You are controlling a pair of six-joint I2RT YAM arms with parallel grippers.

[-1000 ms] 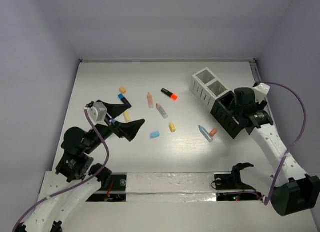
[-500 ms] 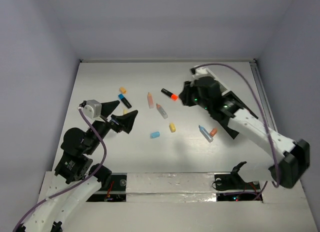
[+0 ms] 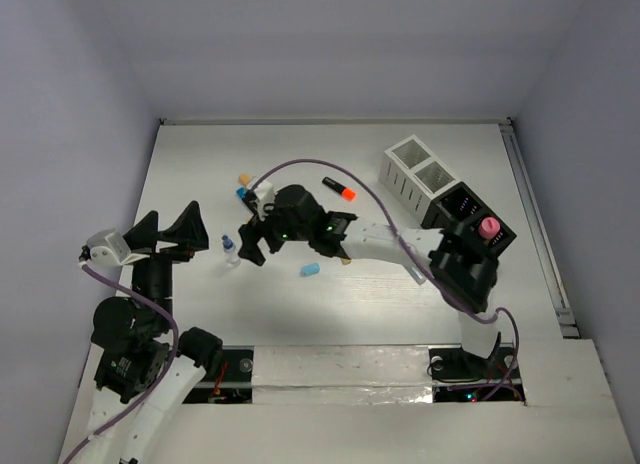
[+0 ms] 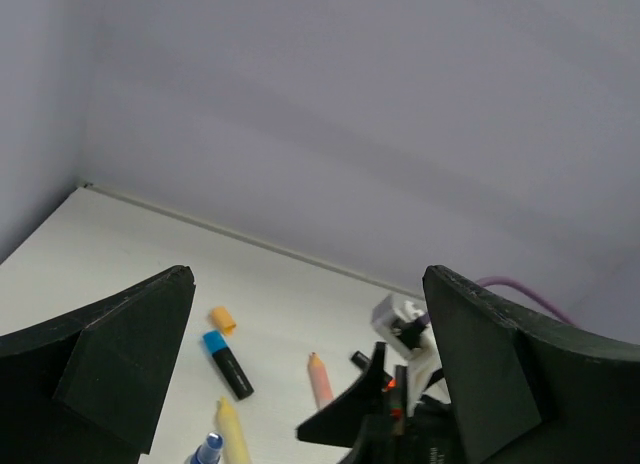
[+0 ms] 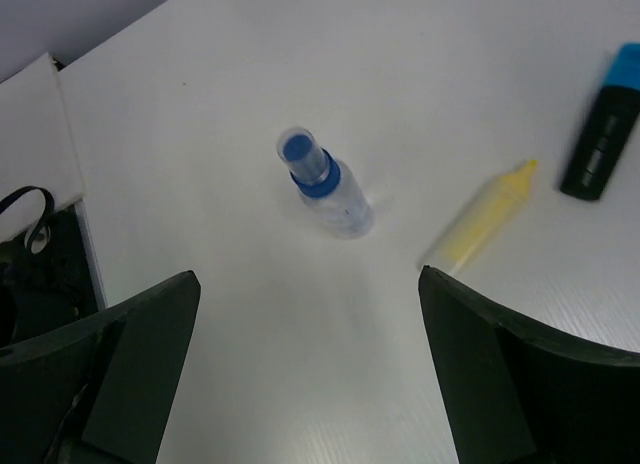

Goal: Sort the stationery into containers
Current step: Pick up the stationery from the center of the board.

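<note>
The stationery lies scattered on the white table. My right gripper (image 3: 252, 246) reaches across to the left-centre and stands open just above the table. A clear bottle with a blue cap (image 5: 325, 184) stands a little ahead of it, with nothing between its fingers. A yellow marker (image 5: 480, 224) and a black marker with a blue cap (image 5: 603, 124) lie beyond. My left gripper (image 3: 167, 232) hangs open and empty near the left edge. The containers (image 3: 420, 174) stand at the right, white boxes behind, black boxes (image 3: 462, 206) in front. A pink cylinder (image 3: 488, 227) sticks out of the nearest black box.
An orange cap (image 3: 244, 180), a black marker with an orange cap (image 3: 340, 189) and a blue eraser (image 3: 310, 270) lie mid-table. A peach marker (image 4: 320, 379) shows in the left wrist view. The right arm (image 3: 390, 242) spans the table's middle. Walls close the back and both sides.
The right arm swung from the black boxes across to the left-centre, and the pink cylinder now shows in a black box. The left gripper drew back toward the near left.
</note>
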